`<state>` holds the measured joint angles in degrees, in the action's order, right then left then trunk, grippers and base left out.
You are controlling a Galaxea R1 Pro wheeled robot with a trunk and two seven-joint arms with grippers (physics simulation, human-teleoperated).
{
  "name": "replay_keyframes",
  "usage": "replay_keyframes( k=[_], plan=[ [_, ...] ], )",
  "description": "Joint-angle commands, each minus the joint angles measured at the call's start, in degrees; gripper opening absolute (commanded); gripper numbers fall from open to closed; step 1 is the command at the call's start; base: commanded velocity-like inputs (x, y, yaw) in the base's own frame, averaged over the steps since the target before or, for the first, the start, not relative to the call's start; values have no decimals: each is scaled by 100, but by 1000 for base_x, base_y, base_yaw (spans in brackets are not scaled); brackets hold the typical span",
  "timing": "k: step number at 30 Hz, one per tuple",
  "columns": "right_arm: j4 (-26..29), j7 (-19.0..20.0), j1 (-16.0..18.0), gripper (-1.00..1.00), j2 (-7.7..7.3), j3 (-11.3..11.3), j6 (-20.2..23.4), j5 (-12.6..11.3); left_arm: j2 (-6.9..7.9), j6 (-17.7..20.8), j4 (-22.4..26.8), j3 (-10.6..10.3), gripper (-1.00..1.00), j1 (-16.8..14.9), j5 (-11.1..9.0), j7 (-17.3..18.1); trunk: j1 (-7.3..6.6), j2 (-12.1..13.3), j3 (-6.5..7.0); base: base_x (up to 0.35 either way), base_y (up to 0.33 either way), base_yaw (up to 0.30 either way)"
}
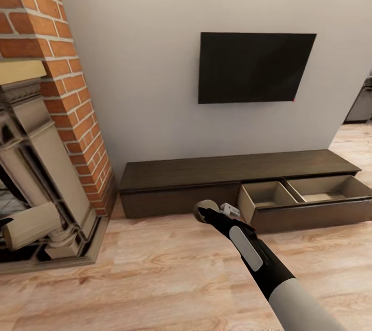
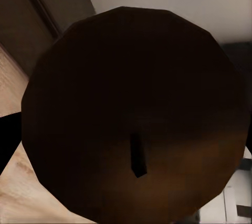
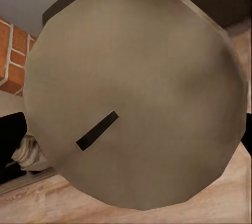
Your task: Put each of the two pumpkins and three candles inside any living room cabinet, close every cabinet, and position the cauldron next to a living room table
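Note:
My right gripper [image 1: 206,212] is shut on a beige candle [image 1: 207,206], held above the floor just left of the open drawer [image 1: 310,191] of the dark-brown cabinet [image 1: 206,170]. In the right wrist view the candle's flat wick end [image 3: 136,98] faces the camera, with a black finger [image 3: 10,135] at its edge. A second candle [image 2: 131,108], in shadow, sits close to the left wrist camera. In the head view it is the beige cylinder [image 1: 32,225] at the far left, with my left gripper [image 1: 7,223] shut on it. The drawer's two compartments look empty. Pumpkins, cauldron and table are out of view.
A brick fireplace [image 1: 51,114] with a stone surround fills the left side. A black TV [image 1: 253,67] hangs on the wall above the cabinet. Light wood floor [image 1: 155,279] stretches in front. The pulled-out drawer front [image 1: 315,214] juts into the floor space at right.

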<state>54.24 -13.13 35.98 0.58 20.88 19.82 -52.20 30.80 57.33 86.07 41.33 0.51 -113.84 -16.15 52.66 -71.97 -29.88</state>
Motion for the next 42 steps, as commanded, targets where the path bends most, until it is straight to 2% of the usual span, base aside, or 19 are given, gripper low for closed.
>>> replay_keyframes(
  k=[1, 9, 13, 30, 31, 35, 42],
  plan=[
    [8, -50, 5, -100, -3, 12, 4, -53, 3, -3, 11, 7, -100, 3, -128, -55, 0, -4, -12, 0, -186, -174],
    [17, -50, 4, -100, -11, 14, -18, -53, 5, -3, 9, 7, -100, 2, -114, -62, 0, -4, -72, 17, -267, -172],
    [25, -57, 5, -100, -14, 27, -238, -46, 5, -3, 6, 7, -100, 2, -113, -64, 0, -4, -96, 123, -292, -129],
    [25, -45, 5, -100, -14, 30, -277, -41, 5, -4, 6, -5, -100, 3, -113, -75, 0, -4, -100, 176, -289, -6],
    [25, -45, 4, -100, -14, 30, -279, -40, 5, -5, 6, -7, -100, 3, -102, -74, 0, -4, -100, 202, -275, 0],
    [22, -41, 5, -100, -14, 30, -284, -41, 5, -6, 6, -9, -100, 2, 148, -66, 0, -4, -100, 219, -256, 0],
    [11, -41, 5, -100, -14, 30, -284, -44, 5, -4, 12, -10, -100, 2, 219, -64, 0, -4, -96, 236, -239, -29]
  ],
)
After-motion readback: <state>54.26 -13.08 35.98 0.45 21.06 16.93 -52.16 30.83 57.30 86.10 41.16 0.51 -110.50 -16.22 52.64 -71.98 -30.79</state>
